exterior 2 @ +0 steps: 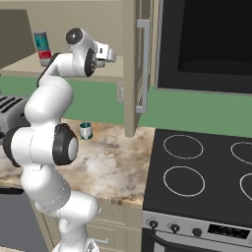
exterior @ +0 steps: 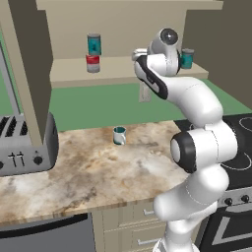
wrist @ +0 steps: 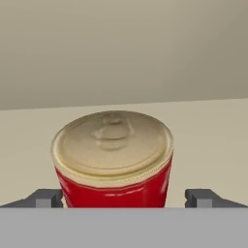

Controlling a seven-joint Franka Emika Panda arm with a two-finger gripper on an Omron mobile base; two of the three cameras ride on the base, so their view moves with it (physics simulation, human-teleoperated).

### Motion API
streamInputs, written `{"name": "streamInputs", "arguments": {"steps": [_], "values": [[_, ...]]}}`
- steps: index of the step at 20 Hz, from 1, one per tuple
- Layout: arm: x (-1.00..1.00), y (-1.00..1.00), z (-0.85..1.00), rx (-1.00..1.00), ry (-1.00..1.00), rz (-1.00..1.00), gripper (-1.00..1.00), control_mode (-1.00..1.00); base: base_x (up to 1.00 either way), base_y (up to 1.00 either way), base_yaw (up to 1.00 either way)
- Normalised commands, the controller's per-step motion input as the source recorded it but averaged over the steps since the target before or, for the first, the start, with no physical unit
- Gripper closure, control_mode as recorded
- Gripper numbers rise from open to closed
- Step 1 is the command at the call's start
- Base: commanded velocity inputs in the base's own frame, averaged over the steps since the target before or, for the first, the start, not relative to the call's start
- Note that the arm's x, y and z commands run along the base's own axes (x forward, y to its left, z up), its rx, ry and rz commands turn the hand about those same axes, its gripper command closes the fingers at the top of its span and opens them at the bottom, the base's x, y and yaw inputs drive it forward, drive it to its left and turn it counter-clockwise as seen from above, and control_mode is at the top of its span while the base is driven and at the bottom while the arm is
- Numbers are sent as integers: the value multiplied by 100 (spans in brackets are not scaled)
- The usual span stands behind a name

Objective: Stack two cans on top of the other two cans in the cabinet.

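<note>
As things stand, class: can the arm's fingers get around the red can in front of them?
Probably yes. The open fingers stand either side of the red can on the cabinet shelf, with nothing between them; they seem wide enough to close on it.

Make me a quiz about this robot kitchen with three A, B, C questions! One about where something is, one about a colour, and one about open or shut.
1. Where is the mug?
A. On the counter
B. In the cabinet
C. On the stove

2. What colour is the upper can of the stacked pair?
A. Red
B. Teal
C. Yellow

3. The tool is:
A. Shut tight
B. Open
C. Holding the mug

Answers:
1 A: the mug stands on the marbled top.
2 B: the teal can sits on the red can.
3 B: its fingers stand apart beside the nearest can.
</note>
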Motion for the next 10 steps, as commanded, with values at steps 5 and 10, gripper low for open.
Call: {"name": "streamInputs", "arguments": {"steps": [5,10], "values": [[0,-1,-5,0,0,0,100,-100,0,0,0],[-9,-2,5,0,-12,-9,100,-100,0,0,0]]}}
